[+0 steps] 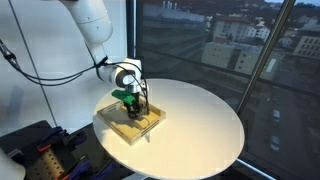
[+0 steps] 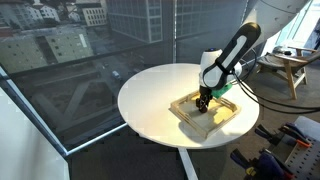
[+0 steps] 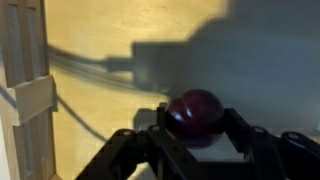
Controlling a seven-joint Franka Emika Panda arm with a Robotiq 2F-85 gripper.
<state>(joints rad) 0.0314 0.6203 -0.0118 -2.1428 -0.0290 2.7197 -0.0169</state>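
Note:
A dark red, glossy round fruit (image 3: pixel 195 108) rests on the pale wooden floor of a shallow tray (image 3: pixel 25 95). In the wrist view my gripper (image 3: pixel 196 118) has its two black fingers pressed against the fruit's left and right sides, shut on it. In both exterior views the arm reaches straight down into the wooden tray (image 1: pixel 112 124) (image 2: pixel 184 108) on the round white table (image 1: pixel 205 120) (image 2: pixel 150 100). The fruit shows at the gripper's fingertips there.
Something green (image 1: pixel 122 96) (image 2: pixel 224 88) is fixed to the arm, just above the gripper. The tray's raised wooden wall (image 3: pixel 30 60) runs along the left of the wrist view. Large windows surround the table. A wooden armchair (image 2: pixel 290 66) stands behind.

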